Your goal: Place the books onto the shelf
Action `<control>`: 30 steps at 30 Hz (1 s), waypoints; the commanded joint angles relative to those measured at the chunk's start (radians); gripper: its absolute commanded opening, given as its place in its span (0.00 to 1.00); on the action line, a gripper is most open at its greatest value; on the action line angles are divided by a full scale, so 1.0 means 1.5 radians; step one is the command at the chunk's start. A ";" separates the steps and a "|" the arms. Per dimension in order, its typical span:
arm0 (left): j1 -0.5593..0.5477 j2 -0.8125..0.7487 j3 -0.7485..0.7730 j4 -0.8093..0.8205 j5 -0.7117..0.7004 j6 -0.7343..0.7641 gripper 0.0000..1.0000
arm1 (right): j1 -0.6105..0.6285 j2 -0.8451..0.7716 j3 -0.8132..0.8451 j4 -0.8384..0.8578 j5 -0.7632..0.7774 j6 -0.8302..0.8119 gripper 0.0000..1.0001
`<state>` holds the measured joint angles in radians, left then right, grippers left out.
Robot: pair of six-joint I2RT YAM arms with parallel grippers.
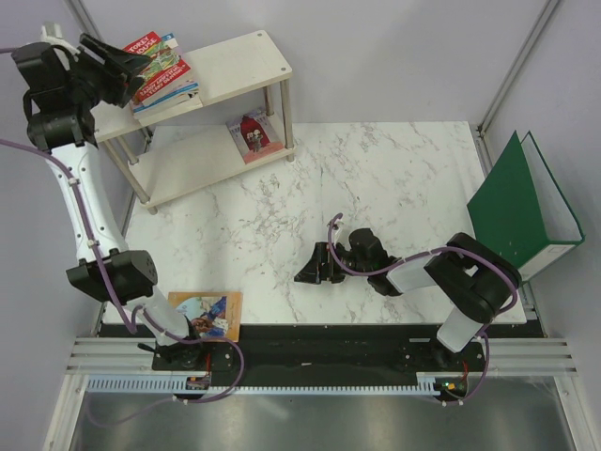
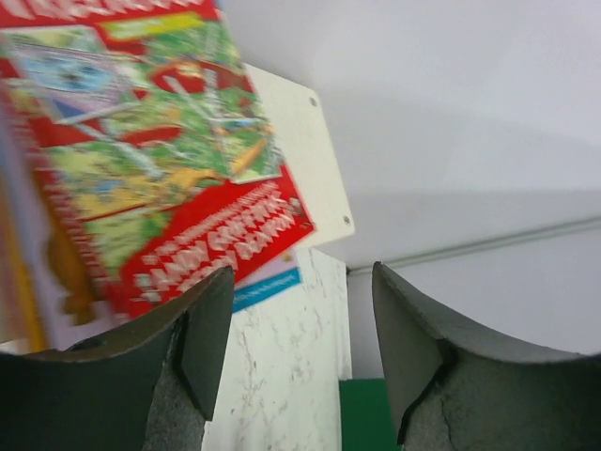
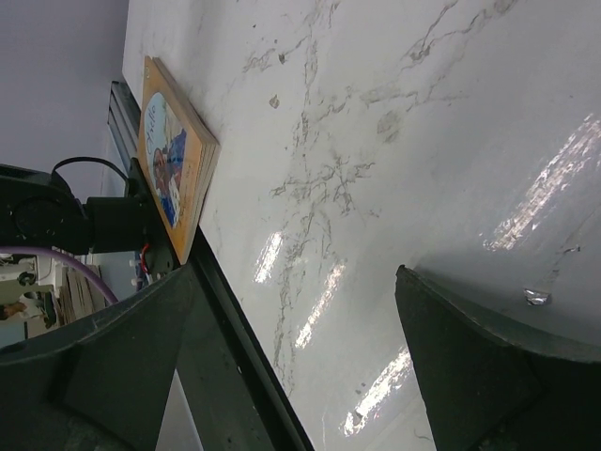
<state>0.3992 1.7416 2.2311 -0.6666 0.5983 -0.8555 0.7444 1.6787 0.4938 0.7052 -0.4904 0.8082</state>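
From above: my left gripper [image 1: 130, 64] is up at the top board of the shelf [image 1: 246, 58], right beside the red book [image 1: 161, 75], which tops a small stack [image 1: 178, 95]. Another book [image 1: 254, 134] sits on the lower board. An orange book [image 1: 207, 315] lies at the near edge of the table [image 1: 394, 178]. My right gripper [image 1: 308, 270] rests mid-table, with the green binder [image 1: 521, 202] far right.

Left wrist: the fingers [image 2: 202, 348] are spread with nothing between them, and the red book [image 2: 160, 169] is just beside one of them.

Right wrist: the jaws are wide and empty, low over the marble, and the orange book [image 3: 174, 178] is well ahead.
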 commanded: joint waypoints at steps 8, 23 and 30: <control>-0.049 -0.038 0.006 -0.009 -0.073 0.092 0.72 | 0.006 0.034 -0.014 -0.091 0.014 -0.018 0.98; 0.026 -0.033 -0.048 -0.016 -0.008 0.060 0.67 | 0.007 0.047 -0.012 -0.081 0.007 -0.017 0.98; 0.019 -0.040 -0.069 -0.014 -0.010 0.061 0.65 | 0.006 0.050 -0.009 -0.081 0.006 -0.015 0.98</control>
<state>0.4351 1.7157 2.1387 -0.7048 0.5632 -0.7792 0.7444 1.7004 0.5003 0.7307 -0.5114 0.8085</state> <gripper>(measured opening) 0.652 0.979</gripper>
